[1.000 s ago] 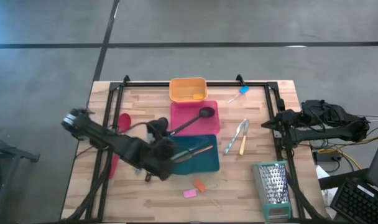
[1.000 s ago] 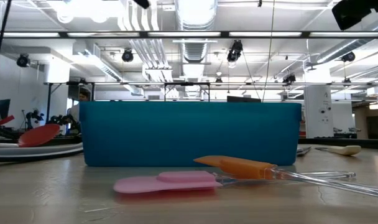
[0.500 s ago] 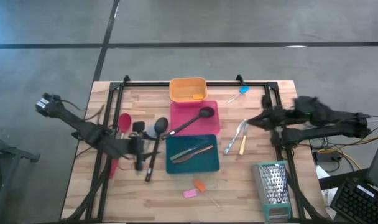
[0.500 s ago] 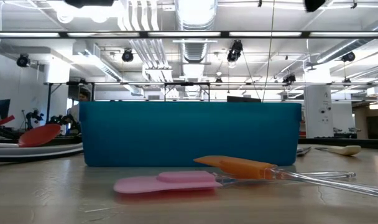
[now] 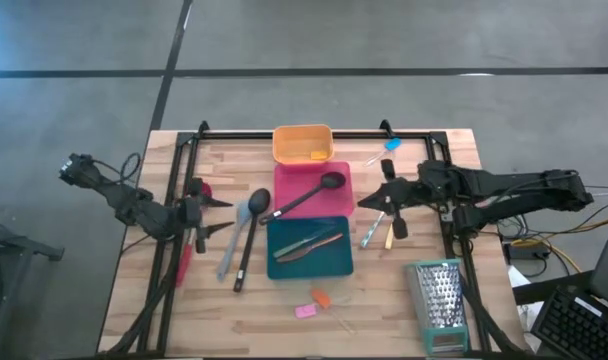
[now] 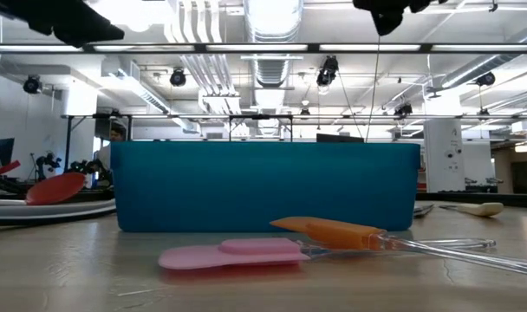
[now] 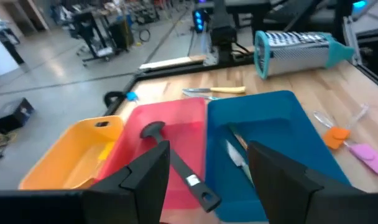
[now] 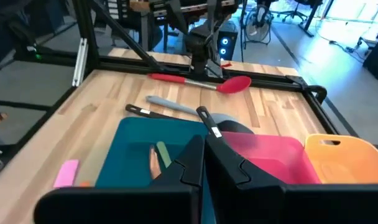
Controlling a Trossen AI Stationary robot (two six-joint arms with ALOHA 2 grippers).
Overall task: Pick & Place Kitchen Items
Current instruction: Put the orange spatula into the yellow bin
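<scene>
A grey spoon (image 5: 242, 212) and black spoon (image 5: 252, 236) now lie on the surface left of centre, just beside the teal tray (image 5: 309, 248) — released. The left hand (image 5: 212, 213) has drawn back leftward, fingers wide and empty. The right hand (image 5: 369, 199) (pinched shut, empty) has swung in over the yellow-handled utensil and the one beside it — likely next.

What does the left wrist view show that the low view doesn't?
Only the left wrist view: box grater, pink tray with a black spoon, orange tray, open left gripper. Only the low view: red spatula. Both: teal tray, small pink piece, small orange piece.
</scene>
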